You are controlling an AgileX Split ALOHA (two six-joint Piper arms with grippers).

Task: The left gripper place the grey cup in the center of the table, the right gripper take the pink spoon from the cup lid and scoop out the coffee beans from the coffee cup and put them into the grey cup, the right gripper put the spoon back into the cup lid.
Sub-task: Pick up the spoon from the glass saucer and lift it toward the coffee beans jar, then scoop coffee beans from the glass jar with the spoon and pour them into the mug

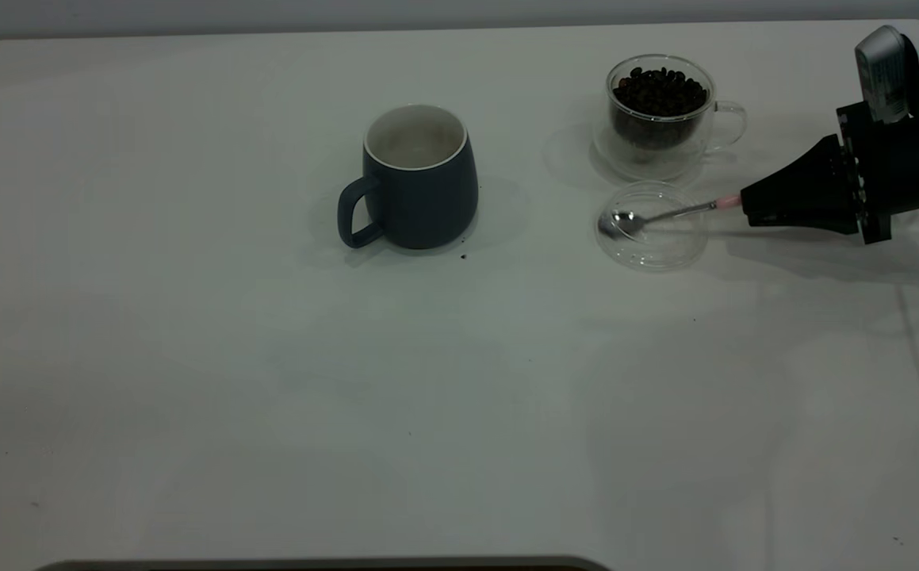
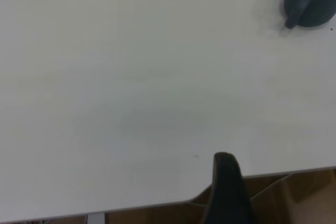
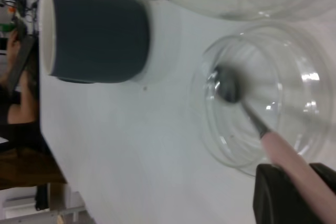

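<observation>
Now the right gripper point(image 1: 747, 208) grasps the spoon point(image 1: 669, 214) by its pink handle; its bowl points left, over the lid point(image 1: 652, 227).

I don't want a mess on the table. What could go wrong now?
The right end effector grips the pink spoon partway along its handle, so it could twist or slip. Its bowl sits inside the light cup lid, which might get dragged along. The coffee cup stands right behind the lid, so a bump could spill beans. The grey cup is some way off, so scooped beans could fall on the way.
</observation>
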